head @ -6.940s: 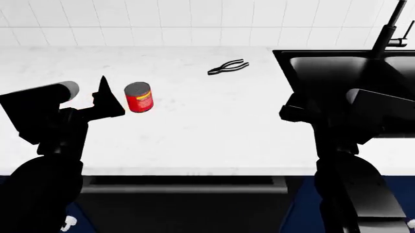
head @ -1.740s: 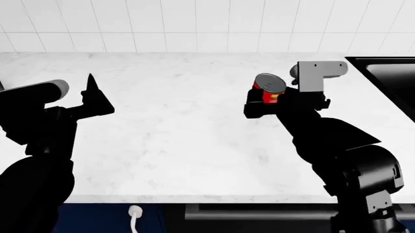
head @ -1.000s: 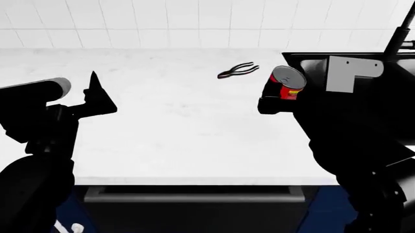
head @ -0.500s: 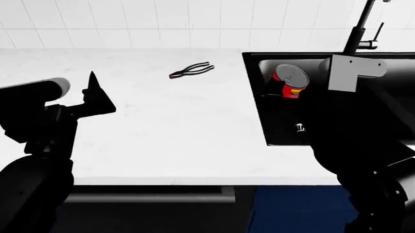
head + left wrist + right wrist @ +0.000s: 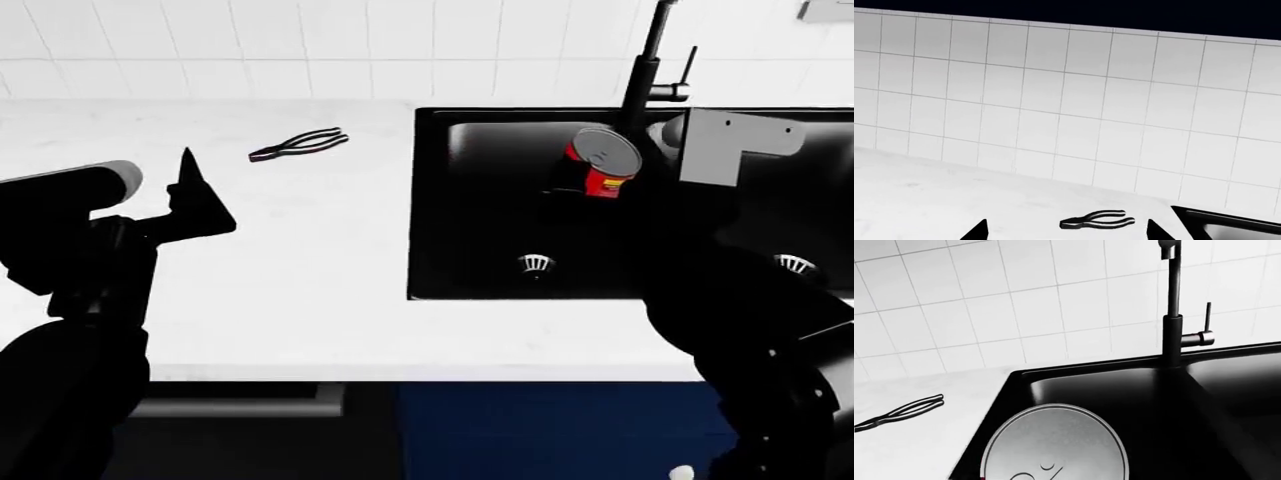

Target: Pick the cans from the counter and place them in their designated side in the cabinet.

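Observation:
The red can (image 5: 602, 166), with a yellow label and silver top, is held in my right gripper (image 5: 585, 178), raised over the left basin of the black sink (image 5: 481, 225). In the right wrist view its silver top (image 5: 1054, 445) fills the near foreground and hides the fingers. My left gripper (image 5: 196, 200) is open and empty above the white counter (image 5: 294, 270); its fingertips (image 5: 978, 231) stand wide apart in the left wrist view. The taller black can is out of view.
A black tongs-like tool (image 5: 299, 144) lies on the counter near the tiled back wall; it also shows in the left wrist view (image 5: 1095, 221) and the right wrist view (image 5: 899, 412). The black tap (image 5: 650, 60) stands behind the sink. The counter's front edge (image 5: 400, 372) is close.
The head view has swung right: the sink and the tool have slid left in it. The red can, earlier beside the sink's left rim, is now over the basin. The left arm looks unchanged.

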